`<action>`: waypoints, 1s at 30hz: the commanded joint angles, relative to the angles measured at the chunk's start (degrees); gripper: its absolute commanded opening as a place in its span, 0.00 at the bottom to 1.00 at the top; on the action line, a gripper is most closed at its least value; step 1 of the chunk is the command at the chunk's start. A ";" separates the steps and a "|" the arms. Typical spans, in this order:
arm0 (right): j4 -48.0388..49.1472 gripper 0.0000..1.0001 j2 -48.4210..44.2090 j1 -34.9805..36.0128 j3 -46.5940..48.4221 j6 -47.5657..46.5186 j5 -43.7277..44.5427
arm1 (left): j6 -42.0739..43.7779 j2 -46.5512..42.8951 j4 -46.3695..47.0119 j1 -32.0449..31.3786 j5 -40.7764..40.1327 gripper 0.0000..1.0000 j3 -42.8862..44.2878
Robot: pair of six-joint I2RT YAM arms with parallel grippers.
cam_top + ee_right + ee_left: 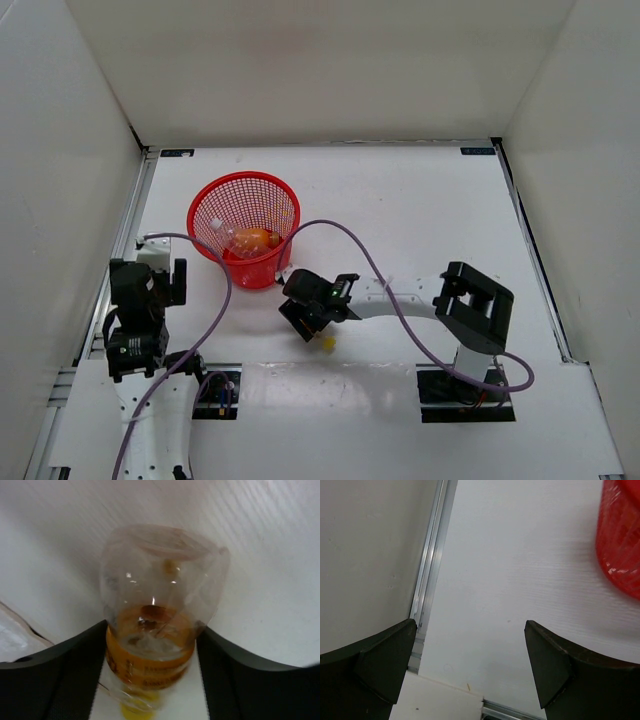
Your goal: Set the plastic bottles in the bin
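**Stubby bottle being caught, other two binned**

Top: white counter, white walls all round. The red bin holds the orange bottle and tall clear bottle. The right pincer is just beside it, over the stubby bottle.

Left wrist: left pincer gaping, holding nothing, bin off to its right.

Right wrist: fingers closing on the stubby bottle's yellow label, print too blurry to read.

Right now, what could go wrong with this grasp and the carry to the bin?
The right end effector is closing on the stubby bottle at its labelled end. The wider clear body juts beyond the grip, so it may pivot or slip. The purple cable loops beside the bin rim and might snag it during the carry.
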 commanded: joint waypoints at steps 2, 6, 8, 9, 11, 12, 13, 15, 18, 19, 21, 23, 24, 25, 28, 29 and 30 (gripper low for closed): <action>2.37 0.63 -0.62 -0.01 -2.18 0.70 1.99 | -0.42 -1.68 -1.19 -0.18 -9.42 1.00 -6.07; 2.37 0.31 -5.96 -0.01 -5.87 3.25 5.66 | -0.95 -2.74 0.56 -0.18 -24.53 1.00 -11.89; 2.37 0.29 -8.69 -0.01 -7.89 4.91 7.52 | 2.19 -3.44 3.46 -0.18 -32.02 1.00 -13.65; 2.37 0.28 -11.49 -0.01 -8.95 5.45 8.57 | 3.34 -4.58 4.60 -0.18 -33.34 1.00 -14.18; 0.36 0.25 -14.14 -0.01 -11.06 6.23 12.68 | 5.63 -5.12 6.19 -0.18 -33.27 1.00 -13.23; -0.61 0.23 -16.59 -0.71 -11.07 6.85 14.11 | 5.64 -5.73 6.80 -0.18 -32.66 1.00 -11.22; -2.88 0.21 -17.83 -0.71 -11.07 6.86 15.51 | 6.16 -5.73 6.81 -0.18 -32.13 1.00 -10.06; -4.83 0.20 -21.79 -3.25 -11.07 7.47 19.02 | 5.47 -3.46 7.51 -0.18 -30.81 1.00 -6.04; -6.16 0.20 -28.20 -8.17 -10.54 6.60 19.66 | 2.22 1.10 7.51 -0.18 -26.60 1.00 1.77; -6.68 0.20 -29.61 -9.49 -9.84 5.72 19.66 | 1.60 2.43 6.90 -0.18 -24.85 1.00 4.25; -6.68 0.20 -32.52 -12.83 -6.09 2.13 20.18 | -0.06 5.15 5.59 -0.18 -17.30 1.00 12.48; -6.68 0.20 -32.53 -15.46 -2.04 -0.69 20.71 | -0.77 8.85 4.35 -0.18 -8.80 1.00 17.52; -6.68 0.20 -32.53 -16.18 0.42 -3.75 20.71 | -0.77 9.90 3.83 -0.18 -6.14 1.00 19.63; -6.68 0.20 -31.65 -16.79 6.19 -5.26 20.02 | -1.30 11.57 3.82 -0.18 -3.76 1.00 23.13; -6.68 0.20 -26.48 -17.50 17.02 -10.97 18.52 | -2.61 12.81 3.82 -0.18 3.89 1.00 27.37; -6.68 0.20 -22.89 -17.50 25.15 -12.12 17.04 | -3.14 13.60 3.82 -0.18 5.22 1.00 28.08; -6.68 0.20 -20.94 -17.50 29.23 -13.95 15.89 | -3.76 13.60 3.30 -0.18 7.75 1.00 28.87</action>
